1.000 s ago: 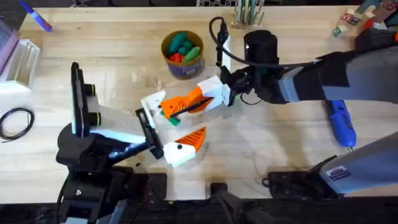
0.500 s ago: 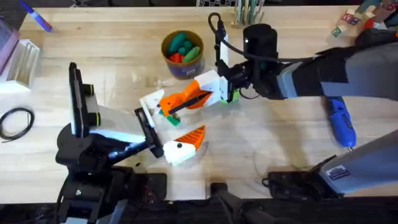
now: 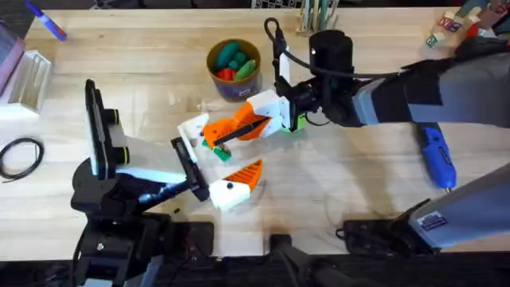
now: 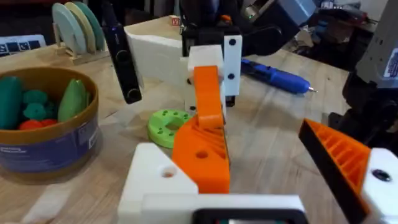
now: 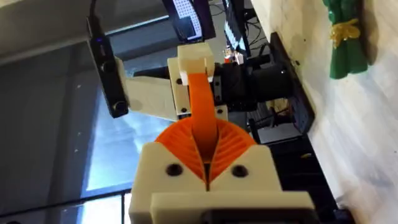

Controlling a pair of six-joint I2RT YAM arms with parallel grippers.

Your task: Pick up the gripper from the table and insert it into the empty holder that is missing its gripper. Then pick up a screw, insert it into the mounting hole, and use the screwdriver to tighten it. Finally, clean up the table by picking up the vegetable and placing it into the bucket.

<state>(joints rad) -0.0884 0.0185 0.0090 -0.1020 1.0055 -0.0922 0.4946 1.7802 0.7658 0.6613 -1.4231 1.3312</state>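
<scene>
Orange ribbed gripper [image 3: 231, 127] at mid-table, lifted off the wood, one end against the white holder [image 3: 194, 127], the other end pinched in the right gripper [image 3: 253, 121]. Pads [image 5: 233, 143] pressed tight on either side of the orange strip in the right wrist view. Holder mounted as one finger of the left gripper [image 3: 219, 155]; opposite it, well apart, an orange wedge finger [image 3: 247, 175], so jaws spread wide, nothing clamped between them. Flat green disc [image 4: 166, 126] lying on the wood just beside the right gripper. Vegetable [image 5: 345, 37], green with a tan band, flat on the table near the right arm. Bucket [image 3: 217, 81] farther back, blue wall, brown rim, teal, green and red toy vegetables inside. Screwdriver [image 3: 437, 158] lying well off to the right, untouched. Table [image 3: 358, 191] of pale wood planks; black cable loop [image 3: 20, 155] at its left edge, blue-purple marker [image 3: 48, 22] at the far left corner. Room past the table dim, with dark equipment and a lit screen, details unclear
</scene>
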